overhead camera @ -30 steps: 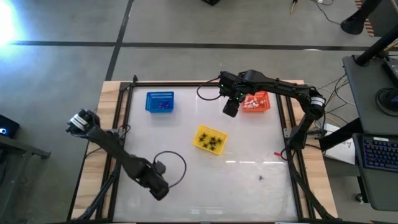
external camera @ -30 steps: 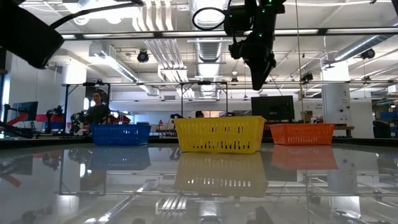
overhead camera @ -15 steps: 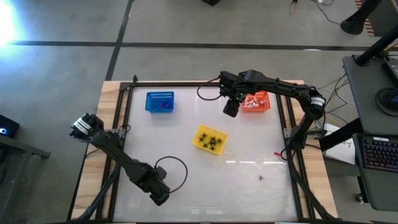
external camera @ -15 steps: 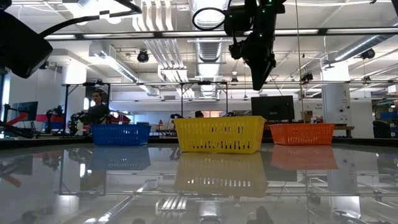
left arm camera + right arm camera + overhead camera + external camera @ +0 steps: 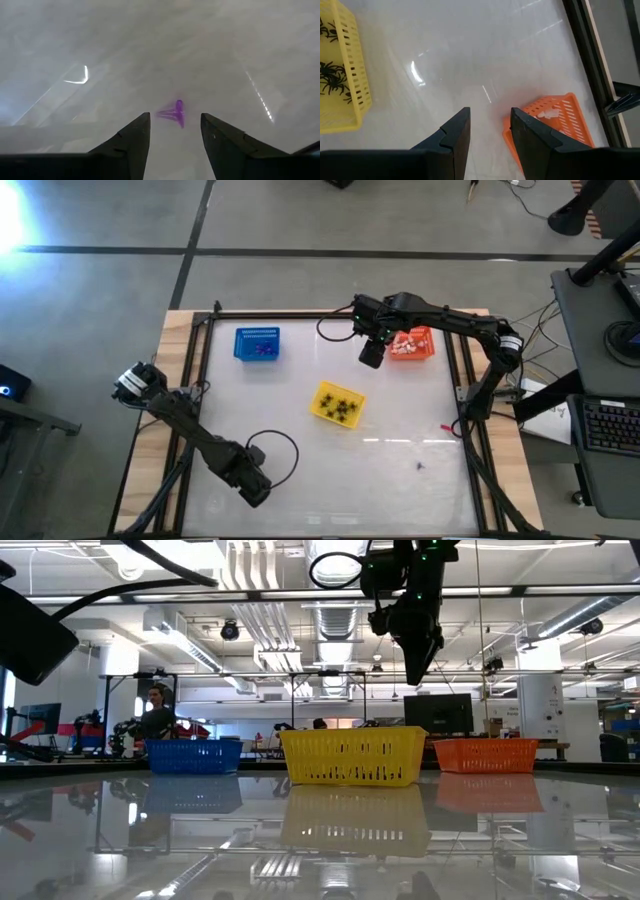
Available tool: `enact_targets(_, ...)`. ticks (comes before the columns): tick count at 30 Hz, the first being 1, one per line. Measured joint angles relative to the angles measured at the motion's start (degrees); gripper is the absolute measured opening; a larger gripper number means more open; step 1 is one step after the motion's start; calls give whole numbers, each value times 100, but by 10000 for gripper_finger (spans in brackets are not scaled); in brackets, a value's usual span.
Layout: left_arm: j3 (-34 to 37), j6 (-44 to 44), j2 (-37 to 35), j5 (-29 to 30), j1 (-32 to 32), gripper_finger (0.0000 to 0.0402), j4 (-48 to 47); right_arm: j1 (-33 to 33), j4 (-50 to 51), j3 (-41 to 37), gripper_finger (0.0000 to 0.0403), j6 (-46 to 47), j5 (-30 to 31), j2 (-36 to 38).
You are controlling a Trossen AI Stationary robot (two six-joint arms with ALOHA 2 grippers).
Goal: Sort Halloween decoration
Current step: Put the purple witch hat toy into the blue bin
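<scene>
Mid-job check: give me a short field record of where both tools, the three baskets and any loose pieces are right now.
Left tool: low at the table's near left, open, a small purple toy piece lying between its fingers, not gripped.
Right tool: open, empty, raised beside the orange basket.
Square blue plastic basket: far left, purple bits inside.
Square yellow plastic basket: centre, black spider shapes inside.
Square orange plastic basket: far right, white bits inside.
Loose pieces: one small dark piece and one small pink piece at near right.

A robotics lab: exposed ceiling ducts (image 5: 255, 580), monitors (image 5: 445, 712), and a person (image 5: 155, 718) at distant workbenches.
</scene>
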State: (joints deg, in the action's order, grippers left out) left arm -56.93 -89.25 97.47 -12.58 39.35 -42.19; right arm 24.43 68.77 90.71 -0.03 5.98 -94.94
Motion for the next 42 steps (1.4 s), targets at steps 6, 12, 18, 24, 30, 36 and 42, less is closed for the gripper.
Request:
enact_targets(6,9,20,0,7,0,148,155,0,2,-2,132,0,0,0)
enact_targets(12,33,57,0,59,0,147,289,0,0,-2,132,0,0,0)
enact_targets(18,217,40,0,55,0,125,670,0,2,-2,132,0,0,-2)
enact_targets(24,413,-107,-11,-67,-7,94,664,0,2,-2,132,0,0,-2)
enact_targets(30,415,6,-11,-87,-4,45,629,0,0,-2,132,0,0,-2)
enact_targets(36,415,175,-11,-116,-2,5,636,0,-2,-2,132,0,0,-4)
enact_targets(42,415,375,-21,-213,0,1,983,0,-4,-2,132,-70,2,-4)
